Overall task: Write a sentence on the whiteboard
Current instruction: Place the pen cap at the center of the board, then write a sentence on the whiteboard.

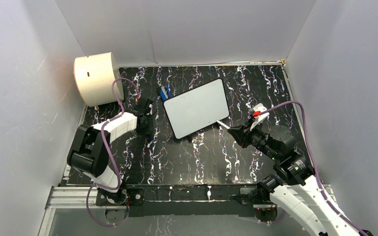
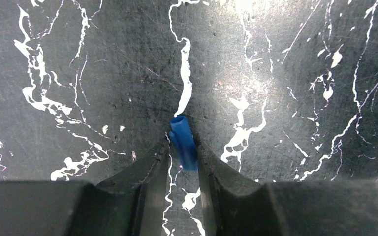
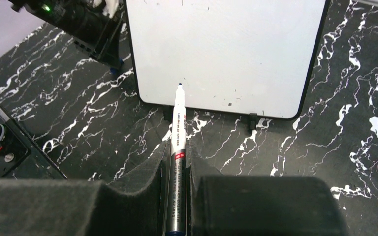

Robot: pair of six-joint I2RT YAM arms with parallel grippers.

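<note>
- Grey-white panel walls (image 1: pixel 187 29): plain, closing in the left, far and right sides.
- Black table top (image 1: pixel 177 162): marbled with white veins, finely scratched as seen from the left wrist.
- Whiteboard (image 1: pixel 196 108): lying face up at centre-far of the table, turned askew, thin black rim. Face blank but for faint specks; sentence not yet begun.
- Cream drum (image 1: pixel 96 78): far left corner, well apart from the board; no evident part in the task.
- Right gripper (image 3: pixel 177 152): jaws closed tight on marker pen (image 3: pixel 178 123), uncapped, nib still well above the board's near edge.
  - Step judged in hand: bringing pen to board for the first stroke.
  - Next move, as judged: nib carried to a starting corner of the face, lowered to light contact, pressure kept low enough not to push the board along.
- Left gripper (image 2: pixel 183 152): low over the table beside the board's left edge. Jaws narrow, one at each side of blue cap (image 2: pixel 183 142); whether held, and how firmly, not to be told.
</note>
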